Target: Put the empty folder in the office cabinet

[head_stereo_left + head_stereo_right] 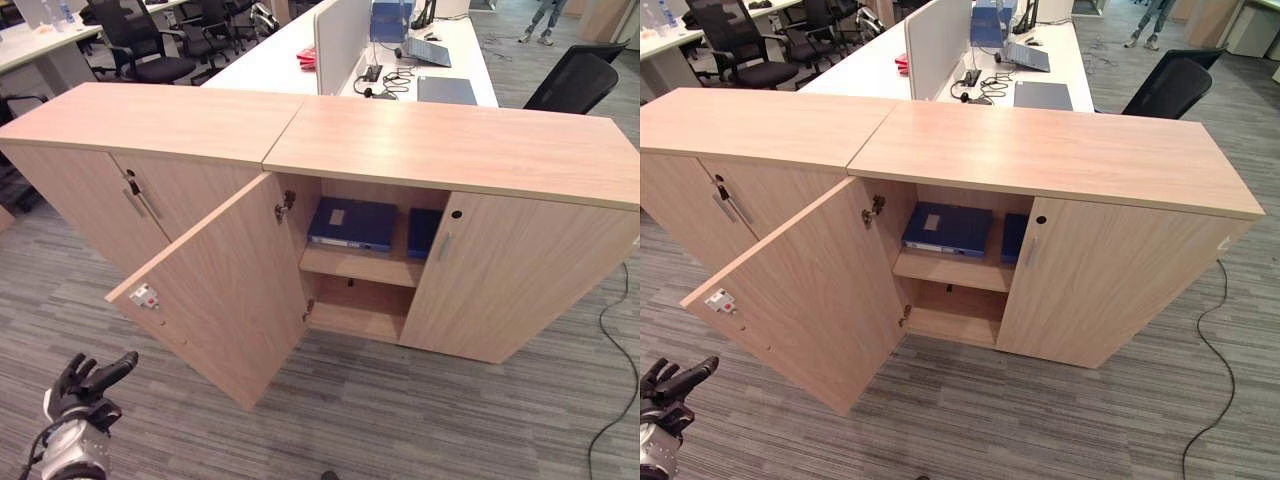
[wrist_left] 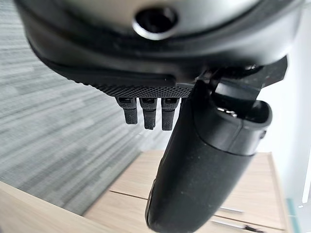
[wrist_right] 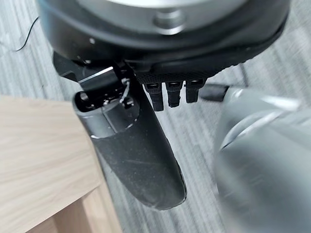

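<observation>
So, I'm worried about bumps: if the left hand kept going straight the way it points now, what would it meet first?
Probably the open cabinet door. The left hand sits low, fingers relaxed and holding nothing, aimed up toward that door. Depth is unclear, so it might pass just beside its edge.

Folder (image 1: 352, 222) on cabinet (image 1: 480, 300) shelf

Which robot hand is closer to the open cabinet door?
Probably left. The left hand hangs low beside the open cabinet door, apart from it. The right hand sits by a wooden edge; its distance is unclear.
</observation>
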Robot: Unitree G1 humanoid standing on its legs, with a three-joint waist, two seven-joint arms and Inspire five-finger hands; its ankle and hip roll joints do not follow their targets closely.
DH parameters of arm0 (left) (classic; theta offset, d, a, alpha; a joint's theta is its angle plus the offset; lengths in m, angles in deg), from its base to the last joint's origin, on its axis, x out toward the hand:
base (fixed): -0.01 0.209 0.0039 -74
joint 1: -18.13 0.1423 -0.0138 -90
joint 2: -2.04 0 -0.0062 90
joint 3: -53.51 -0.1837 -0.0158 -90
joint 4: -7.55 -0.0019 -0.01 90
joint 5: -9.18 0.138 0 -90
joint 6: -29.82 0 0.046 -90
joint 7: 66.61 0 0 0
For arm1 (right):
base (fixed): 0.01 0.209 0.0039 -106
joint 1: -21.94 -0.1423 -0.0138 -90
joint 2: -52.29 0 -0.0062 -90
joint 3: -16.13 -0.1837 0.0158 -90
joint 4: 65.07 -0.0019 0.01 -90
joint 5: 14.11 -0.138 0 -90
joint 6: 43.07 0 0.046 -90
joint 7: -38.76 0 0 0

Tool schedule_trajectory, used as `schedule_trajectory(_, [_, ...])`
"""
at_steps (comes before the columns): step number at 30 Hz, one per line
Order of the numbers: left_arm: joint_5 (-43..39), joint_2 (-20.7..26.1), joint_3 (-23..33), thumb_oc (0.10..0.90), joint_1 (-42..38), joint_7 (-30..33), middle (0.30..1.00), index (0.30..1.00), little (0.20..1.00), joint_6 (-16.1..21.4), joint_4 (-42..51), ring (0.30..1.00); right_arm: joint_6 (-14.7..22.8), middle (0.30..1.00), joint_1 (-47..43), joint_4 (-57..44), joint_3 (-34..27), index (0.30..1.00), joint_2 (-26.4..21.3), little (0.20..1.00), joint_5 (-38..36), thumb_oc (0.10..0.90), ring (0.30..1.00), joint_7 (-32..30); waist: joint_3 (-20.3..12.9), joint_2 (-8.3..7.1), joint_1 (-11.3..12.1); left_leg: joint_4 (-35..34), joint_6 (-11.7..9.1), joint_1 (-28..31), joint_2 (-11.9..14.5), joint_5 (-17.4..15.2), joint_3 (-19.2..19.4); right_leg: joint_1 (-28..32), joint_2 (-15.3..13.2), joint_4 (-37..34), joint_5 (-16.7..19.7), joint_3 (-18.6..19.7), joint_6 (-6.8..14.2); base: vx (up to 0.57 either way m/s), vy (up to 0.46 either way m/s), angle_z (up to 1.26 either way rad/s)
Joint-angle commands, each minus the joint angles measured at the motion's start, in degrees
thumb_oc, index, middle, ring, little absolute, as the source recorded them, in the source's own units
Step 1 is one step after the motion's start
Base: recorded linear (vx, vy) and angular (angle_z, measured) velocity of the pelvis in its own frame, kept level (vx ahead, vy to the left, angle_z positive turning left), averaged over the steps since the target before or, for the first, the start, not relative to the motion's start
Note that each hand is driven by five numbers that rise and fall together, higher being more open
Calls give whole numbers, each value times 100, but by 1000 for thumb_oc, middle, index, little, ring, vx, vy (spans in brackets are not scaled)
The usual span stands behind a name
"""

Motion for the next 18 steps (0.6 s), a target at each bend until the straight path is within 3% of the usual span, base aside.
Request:
schedule_trajectory(1, [395, 880, -20, 800, -775, 92, 900, 900, 900, 582, 10, 900, 244, 900, -268, -69, 43, 900, -126, 900, 26, 800, 900, 127, -65, 194, 88, -19, -275, 87, -119, -516, 159, 247, -67, -121, 525, -3, 217, 0, 0, 0])
schedule_trajectory(9, [1446, 1214, -1423, 800, -1636, 106, 900, 900, 900, 773, 1286, 900, 289, 900, -329, -340, 249, 900, -147, 900, 81, 800, 900, 207, -39, 158, 51, -12, -276, 82, -130, -530, 133, 233, -80, -94, 588, -106, 226, -2, -2, 6])
schedule_trajectory(14, [1672, 1118, -1925, 800, -1832, 63, 900, 900, 900, 933, 2331, 900, 274, 900, -394, -164, 266, 900, -109, 900, 132, 800, 900, 264, -33, 100, 76, -4, -273, 98, -144, -555, 118, 248, -93, -91, 640, -136, 226, 5, -3, 3])
schedule_trajectory(18, [1904, 949, -2200, 800, -2101, 121, 900, 900, 900, 916, 2426, 900, 248, 900, -415, -49, 306, 900, -111, 900, 175, 800, 900, 293, -41, 76, 60, 0, -266, 116, -147, -573, 129, 241, -108, -96, 673, -133, 226, 5, -4, 6])
